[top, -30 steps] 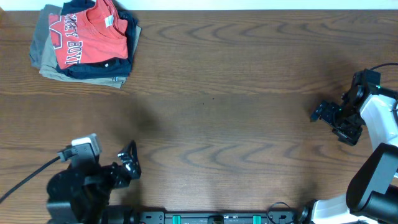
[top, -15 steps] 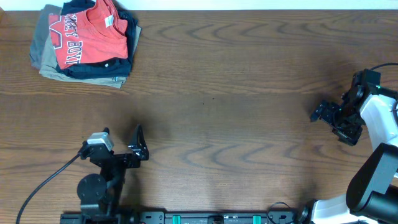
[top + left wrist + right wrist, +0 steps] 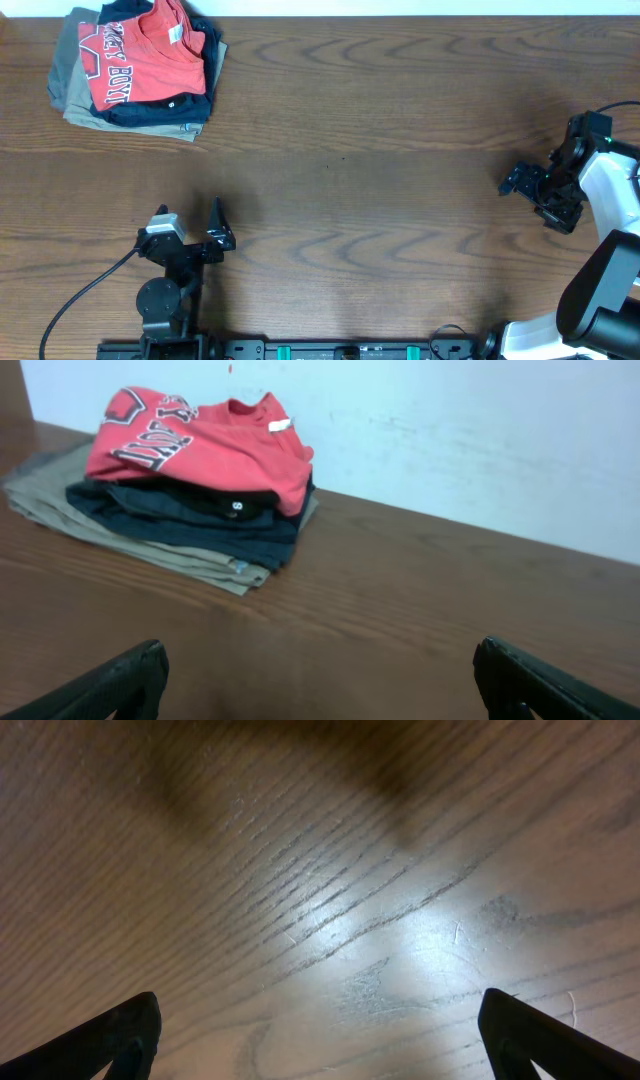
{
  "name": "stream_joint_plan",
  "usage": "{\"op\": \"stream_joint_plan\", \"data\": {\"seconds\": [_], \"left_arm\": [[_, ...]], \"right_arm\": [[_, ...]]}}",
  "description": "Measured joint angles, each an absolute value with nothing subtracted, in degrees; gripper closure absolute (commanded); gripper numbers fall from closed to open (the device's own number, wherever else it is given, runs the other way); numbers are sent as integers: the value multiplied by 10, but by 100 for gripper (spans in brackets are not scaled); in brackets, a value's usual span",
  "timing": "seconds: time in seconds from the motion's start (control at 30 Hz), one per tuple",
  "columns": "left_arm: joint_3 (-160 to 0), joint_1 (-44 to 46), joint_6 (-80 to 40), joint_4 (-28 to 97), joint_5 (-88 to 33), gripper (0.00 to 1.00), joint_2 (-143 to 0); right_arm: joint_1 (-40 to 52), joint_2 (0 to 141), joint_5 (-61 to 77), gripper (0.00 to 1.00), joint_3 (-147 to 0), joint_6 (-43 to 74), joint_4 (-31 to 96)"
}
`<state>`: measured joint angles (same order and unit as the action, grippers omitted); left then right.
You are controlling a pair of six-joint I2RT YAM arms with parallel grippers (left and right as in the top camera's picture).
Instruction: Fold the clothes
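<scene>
1. coral-red t-shirt [image 3: 140, 65], folded, with navy white-edged lettering facing up, lies on top of a pile of folded clothes.
2. under it are navy and black garments [image 3: 190, 510], and a khaki garment [image 3: 60, 505] lies at the bottom, on the brown wood bench [image 3: 380, 150].
3. the left hand [image 3: 192, 232] is open wide and holds nothing; its two dark fingertips [image 3: 120, 680] show at the lower corners of the left wrist view.
4. from the left hand, the pile lies ahead and to its left, well apart, by the pale wall [image 3: 450, 430].
5. the right hand [image 3: 530, 195] is open wide too and empty, over bare wood grain.
6. from the right hand, the t-shirt is far off across the bench, and the right wrist view shows none of it.
</scene>
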<state>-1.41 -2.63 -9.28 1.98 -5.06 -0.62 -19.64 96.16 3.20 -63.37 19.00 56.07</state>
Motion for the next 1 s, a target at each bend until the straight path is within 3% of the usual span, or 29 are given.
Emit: {"op": "stream_joint_plan", "data": {"seconds": [0.33,1.0], "left_arm": [[-14,-42,-16,20,-49,2,-6],[-14,-44,-1,20,-47,2,-6]], "right_arm": [[-196,962,32,1,-634,190,561],[-196,962,32,1,-634,190,561]]}}
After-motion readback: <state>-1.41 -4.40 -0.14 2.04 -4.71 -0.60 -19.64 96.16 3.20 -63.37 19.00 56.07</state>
